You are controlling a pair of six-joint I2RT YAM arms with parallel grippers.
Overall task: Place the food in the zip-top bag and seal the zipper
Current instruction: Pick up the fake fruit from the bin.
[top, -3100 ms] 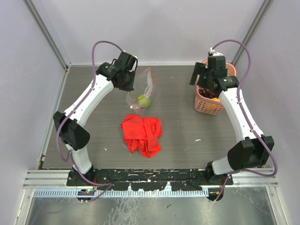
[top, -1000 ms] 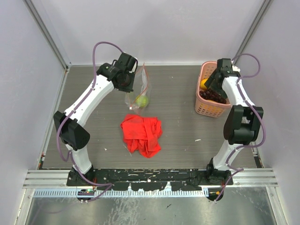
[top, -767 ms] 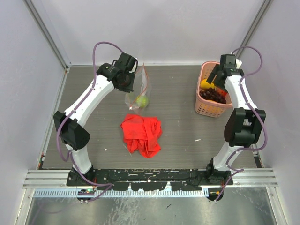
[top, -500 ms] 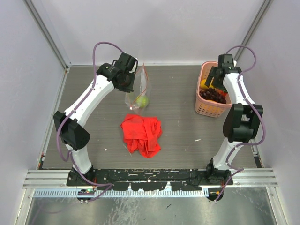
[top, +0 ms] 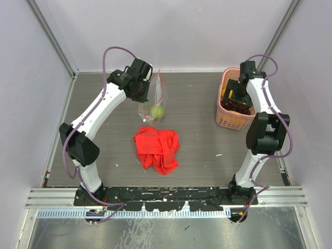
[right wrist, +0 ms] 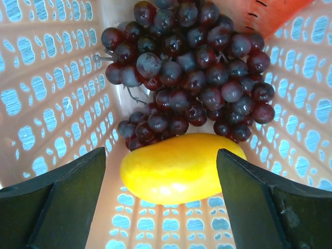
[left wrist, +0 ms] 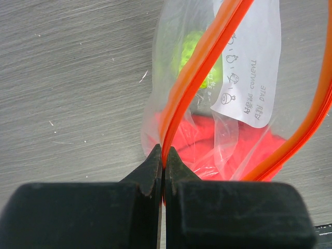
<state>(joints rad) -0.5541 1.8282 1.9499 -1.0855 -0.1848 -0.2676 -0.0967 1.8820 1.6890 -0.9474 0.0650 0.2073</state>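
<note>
The clear zip-top bag (top: 154, 98) hangs from my left gripper (top: 147, 89), which is shut on its orange zipper strip (left wrist: 199, 70). A green fruit (top: 156, 110) lies inside the bag and also shows in the left wrist view (left wrist: 194, 49). My right gripper (right wrist: 171, 179) is open inside the pink basket (top: 225, 118), its fingers either side of the yellow mango (right wrist: 179, 167). The dark grape bunch (right wrist: 192, 67) lies just beyond the mango. The top view shows the right gripper (top: 231, 95) over the basket.
A crumpled red cloth (top: 157, 148) lies on the table below the bag and shows through it in the left wrist view (left wrist: 228, 148). An orange item (right wrist: 272, 13) sits at the basket's far corner. Grey walls close in the table.
My right arm has swung over the basket and lowered its open gripper inside, around the mango. My left gripper keeps holding the bag, which shifted slightly since the first frame.
</note>
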